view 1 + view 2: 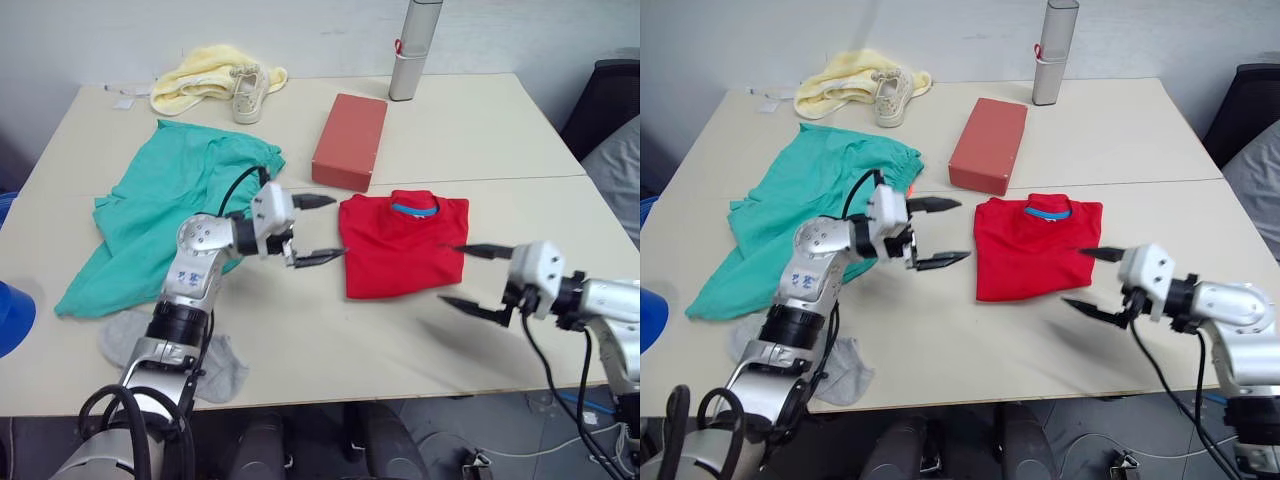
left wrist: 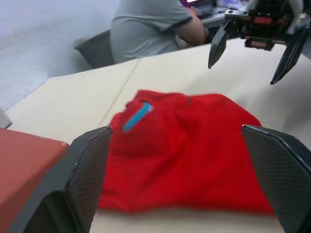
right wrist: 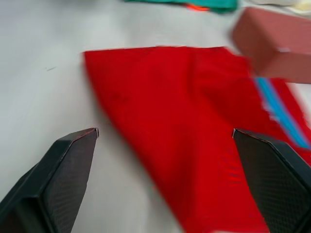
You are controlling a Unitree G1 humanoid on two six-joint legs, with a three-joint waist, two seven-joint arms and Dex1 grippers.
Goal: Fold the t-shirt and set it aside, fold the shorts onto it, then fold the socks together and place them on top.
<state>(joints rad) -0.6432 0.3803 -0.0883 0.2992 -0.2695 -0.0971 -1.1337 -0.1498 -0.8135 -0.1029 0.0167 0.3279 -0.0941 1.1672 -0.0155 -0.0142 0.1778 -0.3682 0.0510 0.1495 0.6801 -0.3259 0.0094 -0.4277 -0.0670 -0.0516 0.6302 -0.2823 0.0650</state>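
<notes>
The tabletop (image 1: 450, 130) is carrying all items. The shorts (image 1: 170, 200) are lying spread and unfolded across its left portion, their lower edge reaching toward the near-left side. The t-shirt (image 1: 403, 245) is lying folded into a compact rectangle near the centre, blue neck band facing the far side, just in front of the brick-red box (image 1: 350, 141) and apart from it. The socks (image 1: 215, 368) are lying flat at the near-left edge, partly hidden behind the left arm, beside the lower tip of the shorts.

At the far-left corner a pale yellow towel (image 1: 200, 78) is sitting bunched, with a beige sneaker (image 1: 248, 94) resting against it. A grey cylindrical container (image 1: 412, 50) is standing upright at the far edge, behind the box.

The left claw (image 1: 318, 230) is hovering just left of the t-shirt, released, holding nothing. The right claw (image 1: 466, 276) is hovering at the t-shirt's right near corner, likewise released and empty. In the left wrist view a seated person (image 2: 150, 24) is showing beyond the tabletop.
</notes>
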